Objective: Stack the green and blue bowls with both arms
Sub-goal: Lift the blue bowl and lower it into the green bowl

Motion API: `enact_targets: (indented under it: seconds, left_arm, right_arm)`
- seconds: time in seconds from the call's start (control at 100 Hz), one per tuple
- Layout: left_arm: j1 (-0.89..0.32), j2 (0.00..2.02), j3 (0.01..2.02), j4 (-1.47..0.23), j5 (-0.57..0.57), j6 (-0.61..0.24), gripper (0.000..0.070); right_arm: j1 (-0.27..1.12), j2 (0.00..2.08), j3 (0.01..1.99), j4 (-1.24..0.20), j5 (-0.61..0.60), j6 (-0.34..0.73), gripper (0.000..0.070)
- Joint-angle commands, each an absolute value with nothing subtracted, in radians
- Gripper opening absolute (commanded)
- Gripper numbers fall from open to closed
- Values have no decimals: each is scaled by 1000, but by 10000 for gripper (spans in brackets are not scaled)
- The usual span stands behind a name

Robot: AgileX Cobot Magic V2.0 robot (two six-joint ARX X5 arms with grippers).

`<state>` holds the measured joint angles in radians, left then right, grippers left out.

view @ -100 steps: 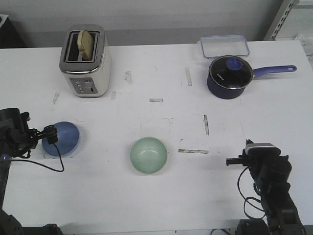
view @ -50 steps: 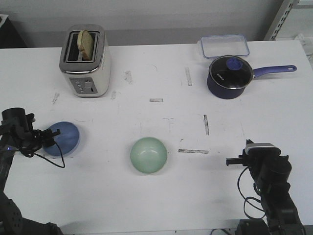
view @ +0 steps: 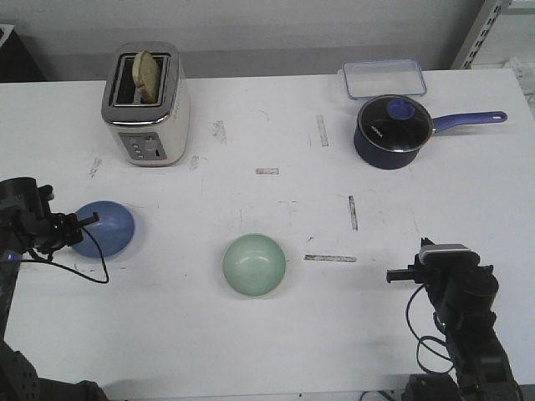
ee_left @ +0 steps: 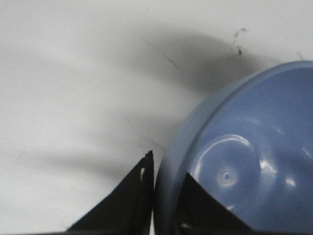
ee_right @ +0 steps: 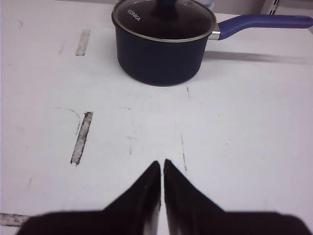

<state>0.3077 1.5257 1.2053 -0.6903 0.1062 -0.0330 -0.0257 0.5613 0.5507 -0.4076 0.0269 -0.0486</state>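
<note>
Front view: bowls not yet stacked. Blue bowl [view: 104, 230] sits on the bench [view: 276, 334] at about 9 o'clock, green bowl [view: 254, 264] near centre, slightly toward 6 o'clock; the two are well apart, both upright and open side up.

Left gripper [view: 86, 221] is at the blue bowl's near-left rim. Left wrist view shows its fingers [ee_left: 128, 198] straddling the rim, one outside the wall, one inside, closed onto it. So the grasp looks made. Whether the bowl has left the bench I cannot tell.

Right gripper [view: 391, 274] is at about 4 o'clock, well apart from both bowls, holding nothing. Right wrist view: fingers [ee_right: 145, 193] pressed together, pointing at the saucepan [ee_right: 165, 39].

Toaster [view: 146, 104] at 11 o'clock, saucepan and a clear container [view: 383, 78] at 1 o'clock; all clear of the bowls.

Judgement: early stage. Left to do: carry the blue bowl to the green one and seat one inside the other. Right arm's part, probably steadying or bringing the green bowl, is not begun.
</note>
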Motion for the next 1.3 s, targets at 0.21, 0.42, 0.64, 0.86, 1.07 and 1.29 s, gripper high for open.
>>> enact_targets:
  seconds: [0.21, 0.42, 0.64, 0.86, 1.07, 1.29]
  left_arm:
    - [204, 1386, 1334, -693, 197, -104, 0]
    - [-3, 1306, 1335, -687, 298, -173, 0]
    - [-311, 1316, 1335, -710, 297, -204, 0]
    - [-555, 1406, 1335, -715, 295, -201, 0]
    - [-632, 1525, 1335, -701, 285, -198, 0]
    - [-636, 1577, 1335, -706, 199, -195, 0]
  right_arm:
    - [-26, 566, 550, -396, 27, -54, 0]
    - [-25, 566, 550, -396, 26, -54, 0]
    - [-25, 566, 550, -397, 26, -54, 0]
    - [-25, 566, 550, -396, 26, -53, 0]
    - [-25, 564, 550, -396, 26, -53, 0]
    - [-25, 564, 550, -397, 26, -53, 0]
